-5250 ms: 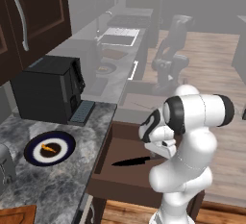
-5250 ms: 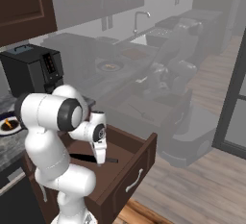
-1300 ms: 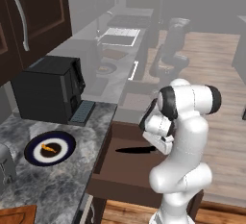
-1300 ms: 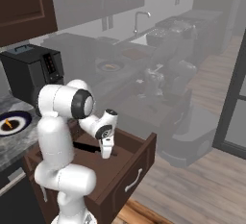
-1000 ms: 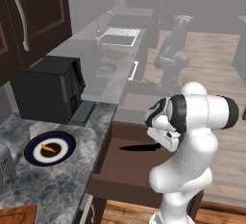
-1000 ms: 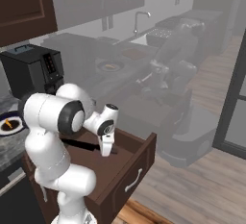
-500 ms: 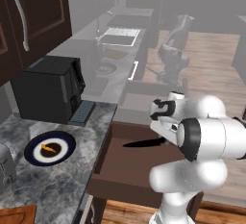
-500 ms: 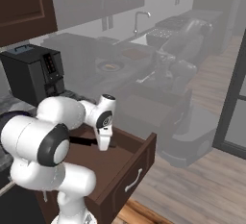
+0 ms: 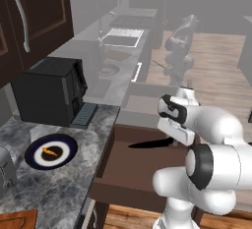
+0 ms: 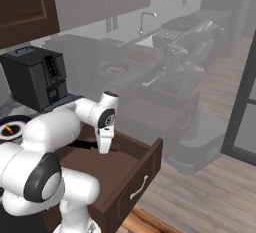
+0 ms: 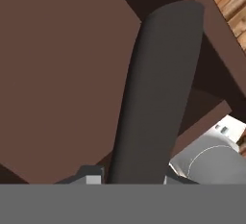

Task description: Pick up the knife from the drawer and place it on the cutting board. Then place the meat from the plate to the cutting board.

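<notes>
Swung round since half a second ago: arm's big white joint now low at the near right of the left base view, wrist reaching over the open drawer [image 9: 123, 174]. Gripper [image 9: 173, 142] lowered to the knife [image 9: 150, 144], clenched on its dark grey handle; in the hand view handle [image 11: 156, 93] runs up between the two fingertips [image 11: 93, 179], touching both. Black blade pointing left over the drawer bottom, level, seemingly just above the wood; contact with the floor of the drawer cannot be told. Same grip seen in the right base view, gripper [image 10: 105, 147] pointing down into the drawer [image 10: 135, 177]. Plate [image 9: 50, 151] on the grey counter [image 9: 64, 193] left of the drawer, meat [image 9: 48, 151] lying at its centre. Corner of cutting board [image 9: 17, 220] at the near left edge. Black coffee machine [image 9: 47, 91] behind the plate.
</notes>
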Tool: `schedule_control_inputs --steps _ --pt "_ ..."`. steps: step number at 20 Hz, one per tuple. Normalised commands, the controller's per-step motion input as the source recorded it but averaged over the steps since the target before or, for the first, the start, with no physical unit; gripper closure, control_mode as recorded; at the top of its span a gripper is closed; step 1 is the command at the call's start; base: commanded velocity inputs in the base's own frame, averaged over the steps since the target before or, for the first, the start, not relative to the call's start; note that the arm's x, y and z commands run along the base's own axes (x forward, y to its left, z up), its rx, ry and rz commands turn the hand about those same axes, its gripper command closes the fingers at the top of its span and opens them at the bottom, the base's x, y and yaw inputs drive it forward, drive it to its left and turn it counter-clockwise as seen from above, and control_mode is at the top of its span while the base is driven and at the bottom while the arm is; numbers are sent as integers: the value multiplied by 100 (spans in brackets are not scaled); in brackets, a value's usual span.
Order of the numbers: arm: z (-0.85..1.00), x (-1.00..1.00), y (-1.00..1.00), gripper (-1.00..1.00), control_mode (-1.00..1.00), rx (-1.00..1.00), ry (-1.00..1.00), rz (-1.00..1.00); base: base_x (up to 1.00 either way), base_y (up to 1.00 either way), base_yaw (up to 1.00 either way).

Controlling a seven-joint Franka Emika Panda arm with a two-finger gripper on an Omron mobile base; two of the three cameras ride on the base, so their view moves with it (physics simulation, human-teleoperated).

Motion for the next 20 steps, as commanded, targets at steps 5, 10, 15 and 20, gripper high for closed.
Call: schedule_control_inputs --steps 5,10,15,20 --pt "28 -31 0 100 -100 0 3 -10 0 0 0" --pt "24 -29 0 100 -100 0 2 -11 0 0 0" --pt "14 -26 1 100 -100 0 0 -6 0 0 0" --pt "20 -11 0 100 -100 -3 0 0 0 0 0"
